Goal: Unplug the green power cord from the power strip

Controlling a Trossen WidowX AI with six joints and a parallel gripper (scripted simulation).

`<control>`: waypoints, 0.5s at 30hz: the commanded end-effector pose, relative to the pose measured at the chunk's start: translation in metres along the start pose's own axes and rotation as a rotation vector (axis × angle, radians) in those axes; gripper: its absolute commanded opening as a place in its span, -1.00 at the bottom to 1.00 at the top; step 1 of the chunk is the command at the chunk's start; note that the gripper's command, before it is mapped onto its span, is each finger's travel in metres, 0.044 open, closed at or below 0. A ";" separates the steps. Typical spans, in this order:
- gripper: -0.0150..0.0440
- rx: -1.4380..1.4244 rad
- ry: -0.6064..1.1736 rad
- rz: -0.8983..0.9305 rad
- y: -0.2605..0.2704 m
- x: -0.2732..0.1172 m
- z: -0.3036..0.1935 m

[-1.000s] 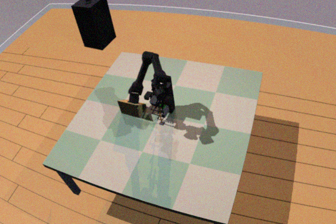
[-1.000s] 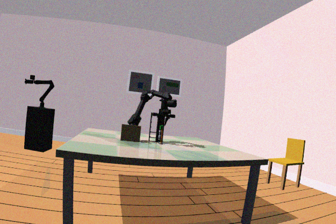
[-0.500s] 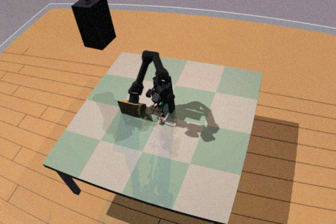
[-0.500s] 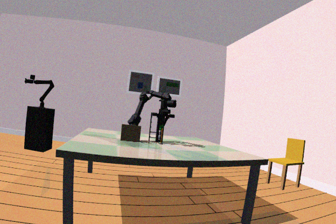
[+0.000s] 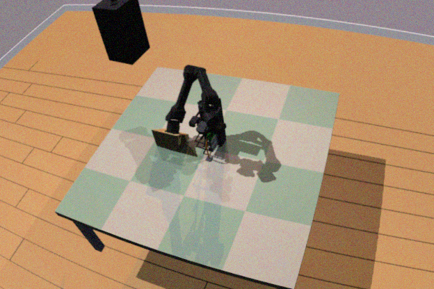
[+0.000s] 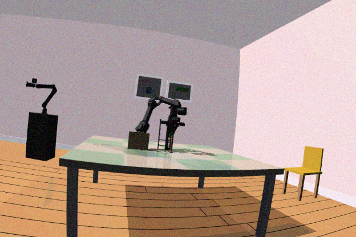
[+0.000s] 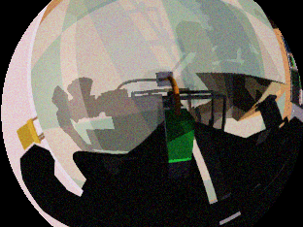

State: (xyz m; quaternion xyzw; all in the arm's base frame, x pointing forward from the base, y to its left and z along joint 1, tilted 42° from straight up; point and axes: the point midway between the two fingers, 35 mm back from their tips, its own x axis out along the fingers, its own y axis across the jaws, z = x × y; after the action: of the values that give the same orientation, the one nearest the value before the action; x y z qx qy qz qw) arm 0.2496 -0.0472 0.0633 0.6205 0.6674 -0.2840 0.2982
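Observation:
The green plug of the power cord sits in a dark power strip that stands upright near the middle of the table. A thin orange stretch of cord runs from it down to the table top. My gripper points down over the strip, with a finger on each side of the plug. A light sliver shows between the plug and the right finger, so the fingers stand around the plug, still apart. The plug shows small in the top view and the exterior view, mostly hidden by my arm.
A dark ladder-like rack stands against the strip. My arm rises from behind an upright brown panel just left of it. A second arm on a black pedestal stands off the table. A yellow chair stands by the right wall.

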 end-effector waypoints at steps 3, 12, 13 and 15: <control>-0.33 0.000 0.000 0.001 0.000 0.000 0.000; -0.49 0.000 0.000 0.001 0.000 0.000 0.001; -0.49 0.000 0.000 0.001 0.000 -0.001 0.002; -0.49 0.000 -0.001 0.001 0.001 -0.001 0.004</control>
State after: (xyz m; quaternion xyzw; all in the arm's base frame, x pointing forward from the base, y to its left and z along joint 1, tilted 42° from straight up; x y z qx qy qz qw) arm 0.2495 -0.0474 0.0630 0.6206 0.6679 -0.2846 0.2962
